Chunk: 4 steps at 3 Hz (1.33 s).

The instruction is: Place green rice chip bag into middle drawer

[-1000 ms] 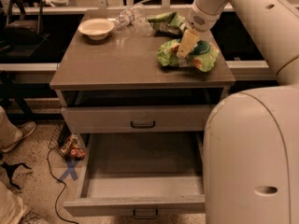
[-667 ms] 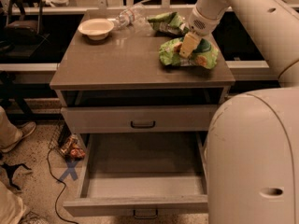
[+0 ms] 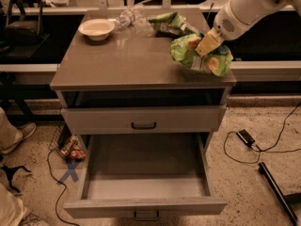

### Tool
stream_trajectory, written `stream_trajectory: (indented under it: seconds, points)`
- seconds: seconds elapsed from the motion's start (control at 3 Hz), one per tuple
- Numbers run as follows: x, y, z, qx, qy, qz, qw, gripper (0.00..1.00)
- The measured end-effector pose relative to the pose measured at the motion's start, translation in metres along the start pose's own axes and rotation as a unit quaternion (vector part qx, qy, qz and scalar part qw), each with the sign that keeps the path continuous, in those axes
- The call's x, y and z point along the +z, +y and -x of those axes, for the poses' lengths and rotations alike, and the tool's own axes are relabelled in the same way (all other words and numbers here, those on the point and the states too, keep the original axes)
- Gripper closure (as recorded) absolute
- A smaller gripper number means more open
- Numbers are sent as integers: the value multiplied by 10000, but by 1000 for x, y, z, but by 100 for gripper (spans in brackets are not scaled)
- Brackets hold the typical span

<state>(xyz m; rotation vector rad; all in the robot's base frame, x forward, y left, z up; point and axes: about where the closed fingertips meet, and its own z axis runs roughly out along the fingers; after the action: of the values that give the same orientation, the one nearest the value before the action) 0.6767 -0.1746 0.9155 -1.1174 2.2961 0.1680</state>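
Observation:
The green rice chip bag is bright green with yellow-orange patches and sits crumpled at the right edge of the cabinet top. My gripper comes down from the upper right and is shut on the bag's upper part. I cannot tell whether the bag still touches the top. The middle drawer is pulled far out below, with a flat bare floor and a front panel carrying a small dark handle. It lies in front of and below the bag.
A white bowl, a clear plastic bottle and a darker green bag stand at the back of the top. The top drawer is slightly open. Cables, a black adapter, snack packs and a person's shoe are on the floor.
The robot's white body no longer fills the right of the view. The gripper stays on the green bag, which has shifted slightly right toward the top's edge.

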Motion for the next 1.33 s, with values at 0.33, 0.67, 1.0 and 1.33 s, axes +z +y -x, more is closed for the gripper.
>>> stream_trajectory:
  seconds: [0.33,0.67,1.0,1.33]
  points:
    - [-46,34,-25,166,-177,-96,9997,100]
    - [-49,89,-49,-74,-65,434,9990,100]
    - [-49,89,-49,-74,-65,434,9990,100]
    - [-33,94,-59,56,5,579,9983,100]
